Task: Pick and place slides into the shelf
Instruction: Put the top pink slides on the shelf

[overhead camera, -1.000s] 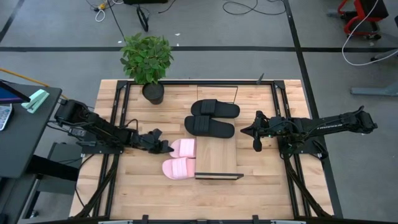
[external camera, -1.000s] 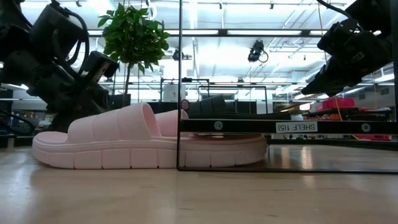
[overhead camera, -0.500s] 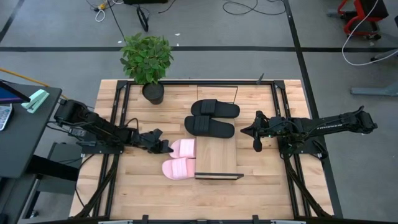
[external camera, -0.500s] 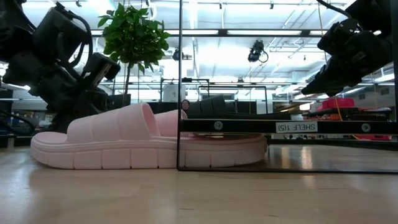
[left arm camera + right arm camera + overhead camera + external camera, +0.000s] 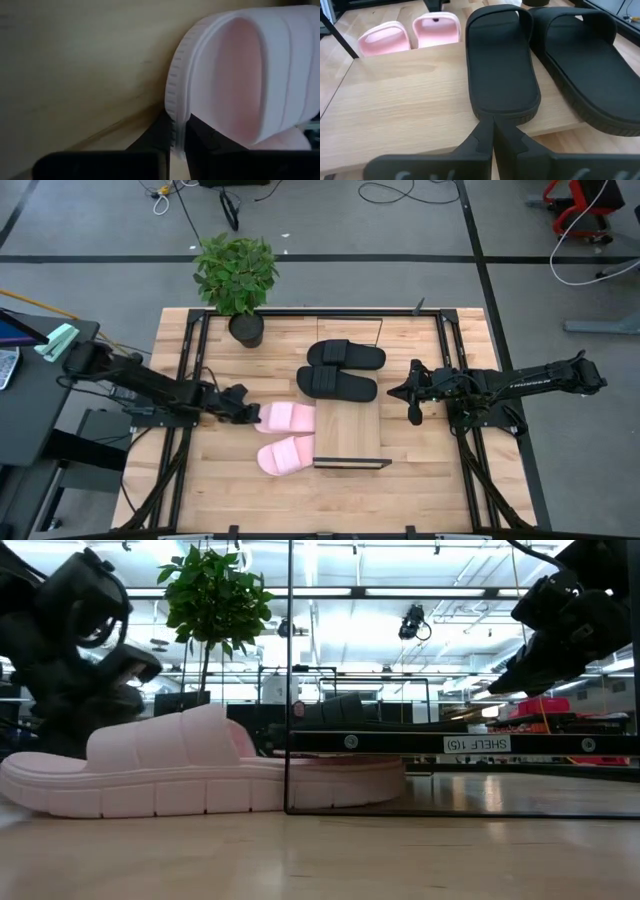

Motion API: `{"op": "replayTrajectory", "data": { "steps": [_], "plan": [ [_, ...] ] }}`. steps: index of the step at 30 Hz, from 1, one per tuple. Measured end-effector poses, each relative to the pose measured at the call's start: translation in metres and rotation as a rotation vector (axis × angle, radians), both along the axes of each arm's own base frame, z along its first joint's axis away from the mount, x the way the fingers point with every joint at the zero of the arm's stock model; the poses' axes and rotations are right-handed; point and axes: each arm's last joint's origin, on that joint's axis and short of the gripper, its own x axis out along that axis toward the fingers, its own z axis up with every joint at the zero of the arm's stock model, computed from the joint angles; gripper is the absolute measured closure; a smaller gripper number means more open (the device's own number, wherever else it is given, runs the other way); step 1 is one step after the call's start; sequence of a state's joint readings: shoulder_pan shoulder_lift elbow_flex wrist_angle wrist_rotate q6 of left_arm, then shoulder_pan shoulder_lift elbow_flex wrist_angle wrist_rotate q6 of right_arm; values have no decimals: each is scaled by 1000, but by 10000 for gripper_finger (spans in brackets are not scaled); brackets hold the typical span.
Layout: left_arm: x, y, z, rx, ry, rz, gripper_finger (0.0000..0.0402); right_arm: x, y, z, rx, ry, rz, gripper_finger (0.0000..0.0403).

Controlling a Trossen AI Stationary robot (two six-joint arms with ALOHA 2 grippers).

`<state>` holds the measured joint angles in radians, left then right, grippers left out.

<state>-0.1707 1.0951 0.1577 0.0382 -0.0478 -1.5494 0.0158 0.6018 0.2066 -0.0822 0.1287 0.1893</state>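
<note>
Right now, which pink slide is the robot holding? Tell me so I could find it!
Find the shelf, the wood board in the table's middle. Two pink slides poke out from its left edge. It is the one nearer the black slides, the held slide. Only that one has the left gripper pinching its toe rim; the other pink slide lies untouched.

The left claw [image 5: 250, 414] is pulling back away from the shelf [image 5: 350, 442], dragging the far pink slide [image 5: 286, 417] with it, and the near pink slide [image 5: 285, 455] is sliding that way too.
</note>
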Motion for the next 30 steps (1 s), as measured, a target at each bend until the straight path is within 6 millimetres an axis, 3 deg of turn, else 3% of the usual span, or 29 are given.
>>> {"op": "replayTrajectory", "data": {
  "steps": [10, 16, 30],
  "plan": [
    [-30, 7, 19, 37, 43, 59, 371, 0, 0, 0, -6, 1, 3, 389],
    [-50, 9, 58, 112, 229, 7, 371, 0, 0, 0, -6, 1, 3, 389],
    [-37, 9, 99, 165, -61, 3, 372, 0, 0, 0, -1, 5, 4, 389]
  ]
}}
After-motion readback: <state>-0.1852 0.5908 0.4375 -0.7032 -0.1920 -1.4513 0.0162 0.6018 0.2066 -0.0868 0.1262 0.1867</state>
